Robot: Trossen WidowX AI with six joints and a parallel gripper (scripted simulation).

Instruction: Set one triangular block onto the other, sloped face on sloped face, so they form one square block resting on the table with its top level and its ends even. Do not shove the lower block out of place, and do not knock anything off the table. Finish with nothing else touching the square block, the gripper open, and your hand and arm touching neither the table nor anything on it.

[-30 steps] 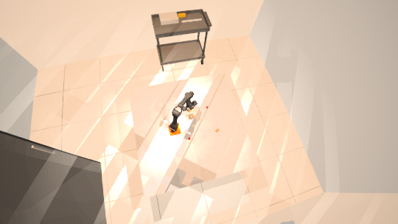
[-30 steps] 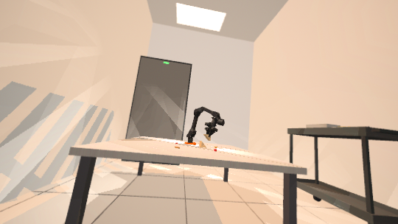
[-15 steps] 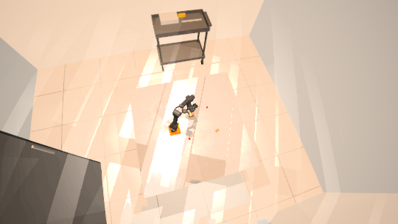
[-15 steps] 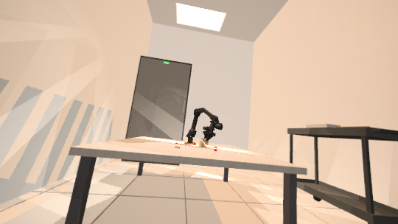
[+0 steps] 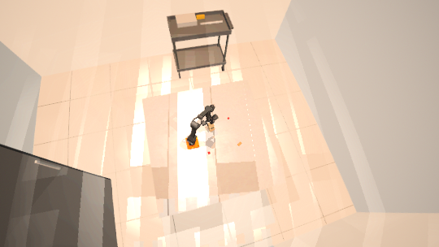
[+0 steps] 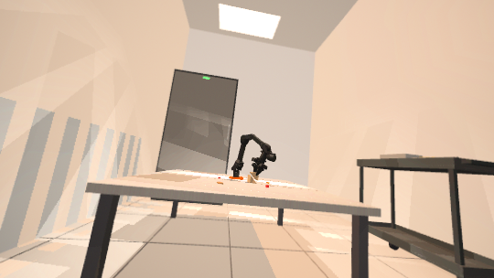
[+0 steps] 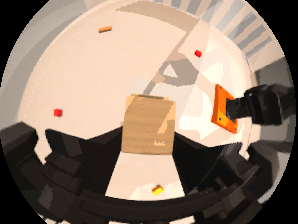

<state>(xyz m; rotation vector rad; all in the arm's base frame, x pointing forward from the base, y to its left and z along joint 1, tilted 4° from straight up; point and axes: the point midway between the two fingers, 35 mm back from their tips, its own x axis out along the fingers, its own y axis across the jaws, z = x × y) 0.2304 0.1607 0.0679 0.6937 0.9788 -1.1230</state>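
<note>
Holding stage: triangular block (image 7: pixel 150 124) clamped in claw (image 7: pixel 148 137) above table (image 6: pixel 183 189); mating, release, retreat judged outstanding.

Seen from above, the arm (image 5: pixel 198 122) rose from an orange base (image 5: pixel 192 142) on the tabletop (image 5: pixel 236 118); its fingers (image 5: pixel 211 120) clamped a tan triangular block (image 5: pixel 211 127) over another block (image 5: pixel 210 141).

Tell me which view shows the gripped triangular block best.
The wrist view: the tan triangular block fills the centre, clamped in the gripper. In the top view it is a tiny speck under the arm; the exterior view shows a small distant wedge.
</note>
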